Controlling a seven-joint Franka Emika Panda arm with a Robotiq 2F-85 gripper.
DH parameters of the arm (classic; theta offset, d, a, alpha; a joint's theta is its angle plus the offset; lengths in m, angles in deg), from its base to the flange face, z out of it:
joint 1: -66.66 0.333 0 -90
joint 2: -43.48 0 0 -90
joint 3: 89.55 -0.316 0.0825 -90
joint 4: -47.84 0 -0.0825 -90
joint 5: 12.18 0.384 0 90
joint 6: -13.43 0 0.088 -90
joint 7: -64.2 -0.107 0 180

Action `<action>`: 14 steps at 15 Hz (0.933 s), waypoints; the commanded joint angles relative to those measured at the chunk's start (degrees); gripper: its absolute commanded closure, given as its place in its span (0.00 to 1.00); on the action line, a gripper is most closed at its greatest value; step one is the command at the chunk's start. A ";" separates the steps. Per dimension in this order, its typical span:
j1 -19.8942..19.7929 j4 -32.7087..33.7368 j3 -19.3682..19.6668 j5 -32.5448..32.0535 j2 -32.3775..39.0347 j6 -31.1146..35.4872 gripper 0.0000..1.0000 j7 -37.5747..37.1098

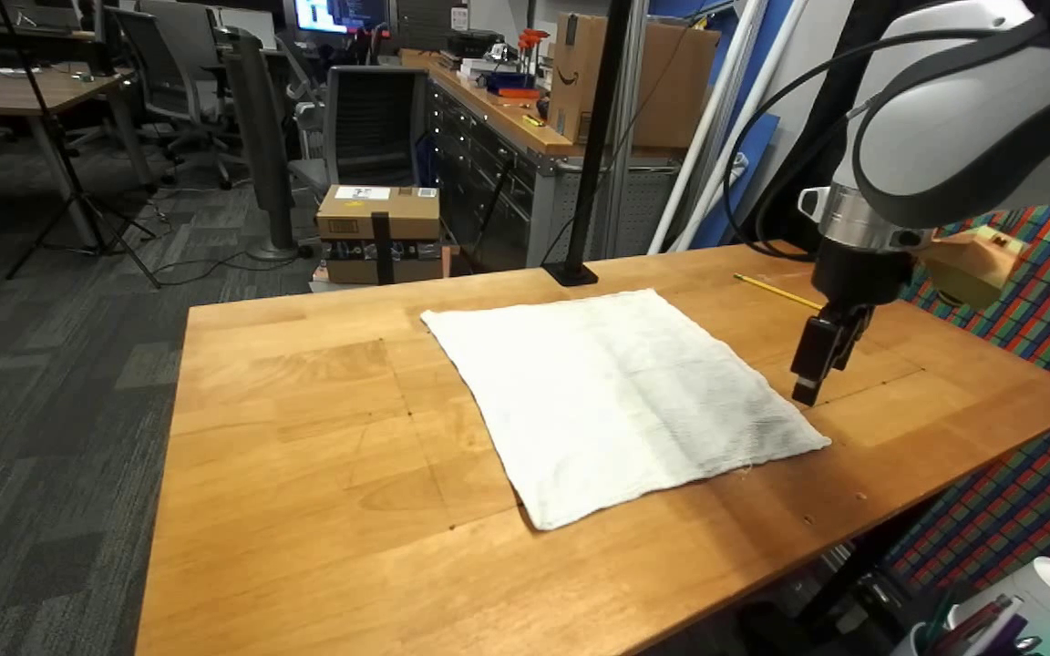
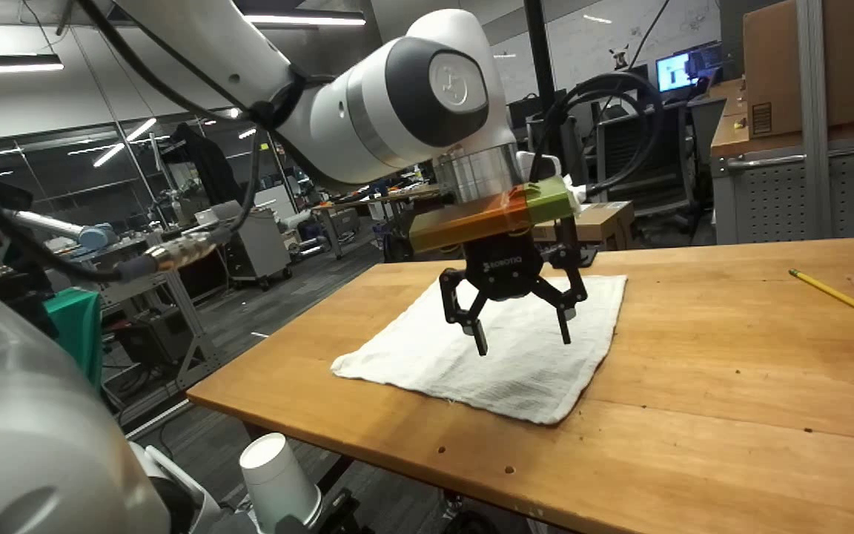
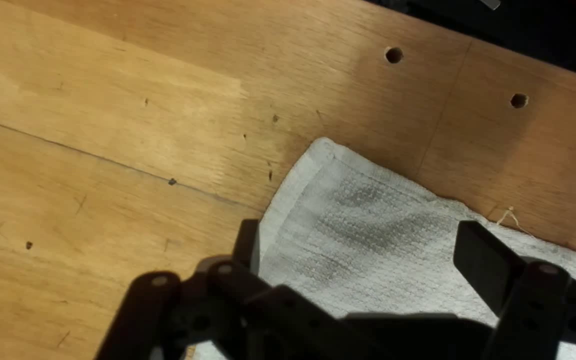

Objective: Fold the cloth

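White woven towel [image 2: 505,371] flat and unfolded, mid-frame on the wooden tabletop [image 2: 701,371].
Light, limp, hardly slippery by the look of it; I'd pinch a hemmed corner [image 3: 329,160]. In an exterior view one corner points to frame left, another to lower centre; it looks near square, so no clear long axis. Over it, at centre, the gripper [image 2: 524,347] hangs splayed, clasping nothing; far right lies a yellow pencil [image 2: 846,300].
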 commanded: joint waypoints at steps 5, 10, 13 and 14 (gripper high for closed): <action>-0.08 -5.07 1.68 -0.49 -0.32 10.08 0.00 4.52; 0.28 -5.59 2.78 0.17 1.70 12.87 0.00 8.28; 0.23 -5.47 2.78 0.09 3.32 13.76 0.00 10.04; 0.16 -5.48 2.76 0.08 3.97 14.23 0.00 10.63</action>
